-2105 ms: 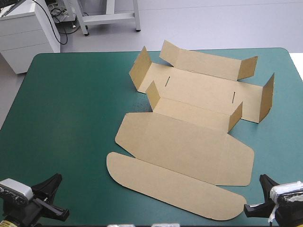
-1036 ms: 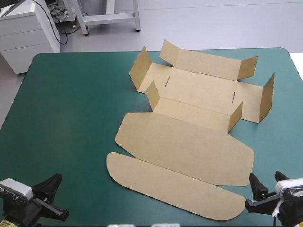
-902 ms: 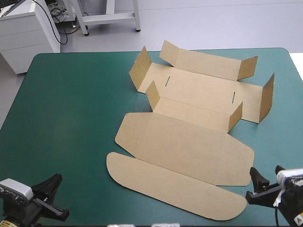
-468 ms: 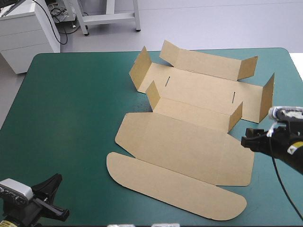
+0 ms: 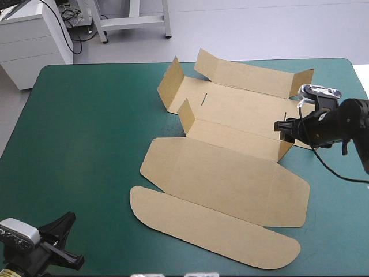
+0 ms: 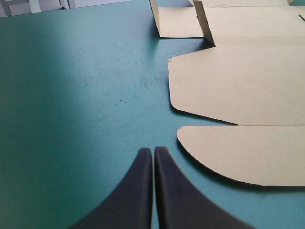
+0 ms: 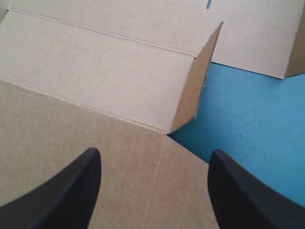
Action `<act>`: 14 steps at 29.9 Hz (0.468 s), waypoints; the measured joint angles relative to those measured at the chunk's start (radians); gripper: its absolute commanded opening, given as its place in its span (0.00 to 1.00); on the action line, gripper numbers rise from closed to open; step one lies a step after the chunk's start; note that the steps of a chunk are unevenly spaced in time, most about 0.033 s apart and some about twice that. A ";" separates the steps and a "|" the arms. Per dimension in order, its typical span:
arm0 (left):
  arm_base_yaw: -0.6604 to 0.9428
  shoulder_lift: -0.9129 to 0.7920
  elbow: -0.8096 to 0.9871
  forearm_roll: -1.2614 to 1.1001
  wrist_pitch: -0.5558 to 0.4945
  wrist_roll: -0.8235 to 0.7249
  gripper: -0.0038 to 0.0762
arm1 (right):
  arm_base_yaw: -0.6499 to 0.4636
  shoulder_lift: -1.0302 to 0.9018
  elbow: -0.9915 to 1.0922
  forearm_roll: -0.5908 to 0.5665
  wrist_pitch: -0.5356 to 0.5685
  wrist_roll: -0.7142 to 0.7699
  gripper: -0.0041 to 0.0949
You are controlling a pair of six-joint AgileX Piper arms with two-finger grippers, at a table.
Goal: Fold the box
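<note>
The brown box point(image 5: 230, 173) lies as a cut sheet right of the table's middle. Its lid and rounded tuck flap point(image 5: 213, 228) lie flat toward the near edge. The back wall point(image 5: 248, 75) and the small end flaps stand partly raised. My right gripper point(image 5: 282, 129) hovers open over the box's right end. In the right wrist view its fingers point(image 7: 152, 160) stand wide apart above the flat lid, and the front wall's raised end flap point(image 7: 198, 76) is just ahead of them. At the near left corner my left gripper point(image 6: 153, 151) is shut on nothing, with the tuck flap point(image 6: 248, 152) lying to its right.
The teal-green cover point(image 5: 86, 138) stretches wide to the left of the box. A narrow strip of cover point(image 5: 340, 196) runs between the box and the table's right edge. A white cabinet point(image 5: 29, 40) stands beyond the far left corner.
My right gripper has risen from the near right corner and travelled toward the far side to the box's right end, opening on the way. The left gripper and the box have not moved.
</note>
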 measured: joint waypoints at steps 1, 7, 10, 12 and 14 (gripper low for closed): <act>0.000 0.000 0.000 0.000 0.000 0.000 0.04 | 0.000 0.030 -0.020 0.003 0.003 0.005 0.64; 0.000 0.000 0.000 0.001 0.000 0.000 0.04 | 0.001 0.190 -0.121 -0.028 0.071 0.052 0.64; 0.000 0.000 0.000 0.001 0.000 0.000 0.04 | 0.001 0.255 -0.154 -0.034 0.078 0.072 0.64; 0.000 0.000 0.000 0.001 0.000 0.000 0.04 | 0.001 0.298 -0.173 -0.040 0.083 0.091 0.64; 0.000 0.000 0.000 0.001 0.000 0.000 0.04 | 0.001 0.335 -0.183 -0.046 0.089 0.102 0.64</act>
